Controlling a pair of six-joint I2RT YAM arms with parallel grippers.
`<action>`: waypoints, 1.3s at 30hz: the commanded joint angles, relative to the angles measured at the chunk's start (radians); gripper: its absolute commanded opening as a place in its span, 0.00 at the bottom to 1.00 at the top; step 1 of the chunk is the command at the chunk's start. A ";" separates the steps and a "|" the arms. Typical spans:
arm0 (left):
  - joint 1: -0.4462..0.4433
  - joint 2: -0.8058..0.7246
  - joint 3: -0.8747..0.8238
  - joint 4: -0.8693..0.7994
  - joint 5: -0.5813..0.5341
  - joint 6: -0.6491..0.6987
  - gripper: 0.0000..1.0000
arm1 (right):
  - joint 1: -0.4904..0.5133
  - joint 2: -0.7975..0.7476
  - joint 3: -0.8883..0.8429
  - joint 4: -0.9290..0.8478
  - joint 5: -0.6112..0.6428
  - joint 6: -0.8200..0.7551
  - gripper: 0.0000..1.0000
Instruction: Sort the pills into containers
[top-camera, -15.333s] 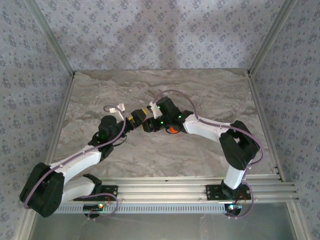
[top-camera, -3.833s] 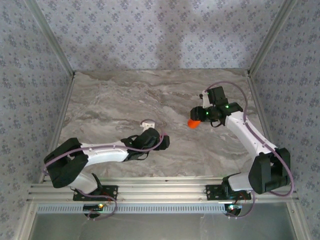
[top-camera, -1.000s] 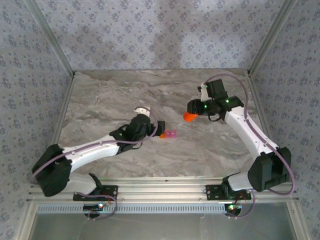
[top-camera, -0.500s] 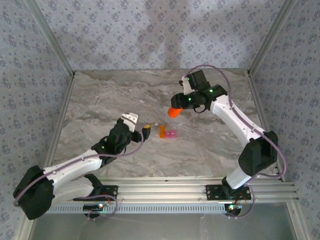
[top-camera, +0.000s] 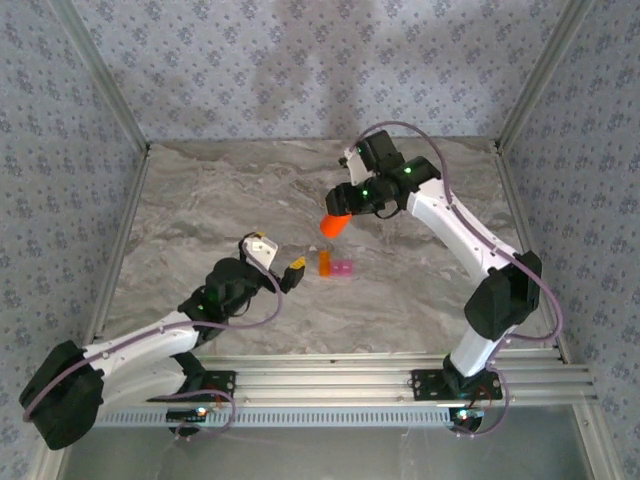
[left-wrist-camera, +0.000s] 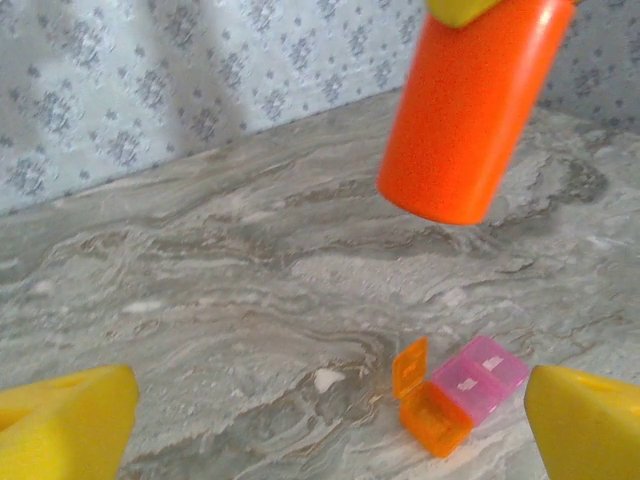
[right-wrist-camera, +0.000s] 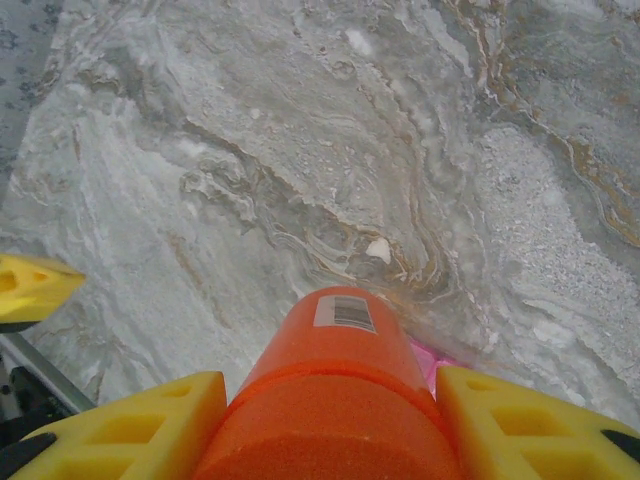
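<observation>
The marble table lay bare on every side of the containers, with most open room to their left and far side before the patterned walls; the rail at the table's near edge ran well apart from them. The right arm arched in from the containers' right and far side, and the left arm reached from their near left. The bottle hung tilted in the air just beyond the containers, its lower end toward the table. Its top was cut off in the left wrist view, and I could not tell whether its mouth was capped. The right gripper was clenched on it. The left gripper stood released just left of the containers, fingers wide apart with nothing between them. The containers sat on the table touching side by side: the orange box with its lid up, the pink box lidded. From the right wrist, the bottle hid all but a pink corner. A white bit lay just left of the orange box, too small to name. The bottle's white barcode sticker was unreadable.
</observation>
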 joint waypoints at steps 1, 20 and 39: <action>-0.002 0.055 0.003 0.128 0.075 0.056 0.99 | -0.006 0.028 0.095 -0.078 -0.053 -0.028 0.45; 0.161 0.450 0.127 0.486 0.310 0.067 0.99 | 0.024 0.250 0.353 -0.195 -0.083 -0.055 0.45; 0.211 0.531 0.200 0.553 0.476 -0.043 0.90 | 0.088 0.278 0.417 -0.260 -0.100 -0.078 0.45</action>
